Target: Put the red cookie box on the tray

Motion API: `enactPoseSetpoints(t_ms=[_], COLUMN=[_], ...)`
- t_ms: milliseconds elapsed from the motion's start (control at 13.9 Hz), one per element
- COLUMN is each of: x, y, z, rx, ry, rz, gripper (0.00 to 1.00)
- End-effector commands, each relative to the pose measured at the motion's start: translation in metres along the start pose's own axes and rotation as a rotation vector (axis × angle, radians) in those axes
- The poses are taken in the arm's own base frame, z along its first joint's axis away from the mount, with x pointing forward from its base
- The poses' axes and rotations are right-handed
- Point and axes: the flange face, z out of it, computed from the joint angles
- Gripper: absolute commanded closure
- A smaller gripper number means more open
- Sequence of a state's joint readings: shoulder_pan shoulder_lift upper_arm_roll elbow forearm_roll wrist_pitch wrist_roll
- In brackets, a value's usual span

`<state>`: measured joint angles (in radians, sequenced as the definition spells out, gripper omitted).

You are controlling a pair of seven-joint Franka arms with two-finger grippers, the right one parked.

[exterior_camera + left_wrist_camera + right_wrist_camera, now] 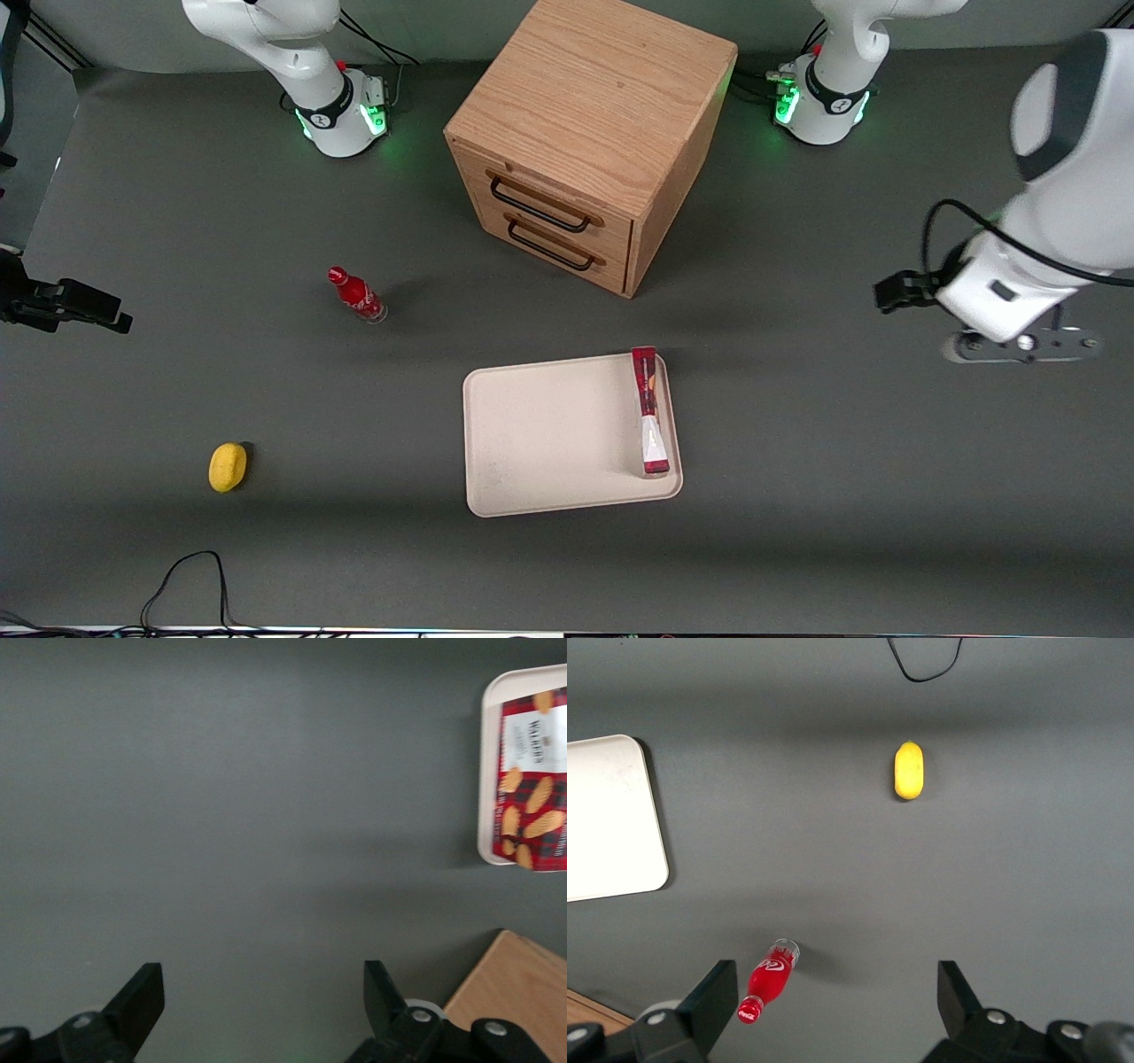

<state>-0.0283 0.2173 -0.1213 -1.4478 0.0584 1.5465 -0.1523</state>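
Observation:
The red cookie box (649, 409) stands on its long thin edge on the cream tray (549, 434), along the tray's rim toward the working arm's end of the table. Its printed red face with cookies (532, 780) shows in the left wrist view, with the tray's rim (487, 771) beside it. My left gripper (1019, 344) hangs well away from the tray, toward the working arm's end of the table. It is open (261, 983), with only bare grey table between its fingers.
A wooden drawer cabinet (585, 133) stands farther from the front camera than the tray; its corner (518, 992) shows near the gripper. A small red bottle (357, 295) and a yellow object (228, 467) lie toward the parked arm's end.

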Motion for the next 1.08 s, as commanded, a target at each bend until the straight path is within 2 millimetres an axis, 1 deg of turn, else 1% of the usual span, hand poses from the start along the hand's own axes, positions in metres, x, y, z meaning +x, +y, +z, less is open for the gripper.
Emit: enactPoseSetpoints(t_ms=[0, 144, 216, 287, 359, 431, 790, 1006], x=[-0.011, -0.017, -0.019, -0.020, -0.023, -0.024, -0.035, -0.044], y=[-0.028, -0.036, -0.050, -0.054, -0.065, -0.063, -0.069, -0.068], z=[0.000, 0.000, 0.000, -0.003, -0.006, -0.009, -0.018, -0.024], rx=[-0.016, -0.017, -0.021, -0.025, -0.035, -0.049, -0.048, -0.052], ry=[0.022, 0.047, 0.054, 0.064, 0.070, 0.076, 0.063, 0.060], rz=[0.013, -0.001, -0.011, -0.001, -0.008, 0.001, -0.022, -0.023], gripper=[0.00, 0.00, 0.00, 0.00, 0.00, 0.00, 0.00, 0.00])
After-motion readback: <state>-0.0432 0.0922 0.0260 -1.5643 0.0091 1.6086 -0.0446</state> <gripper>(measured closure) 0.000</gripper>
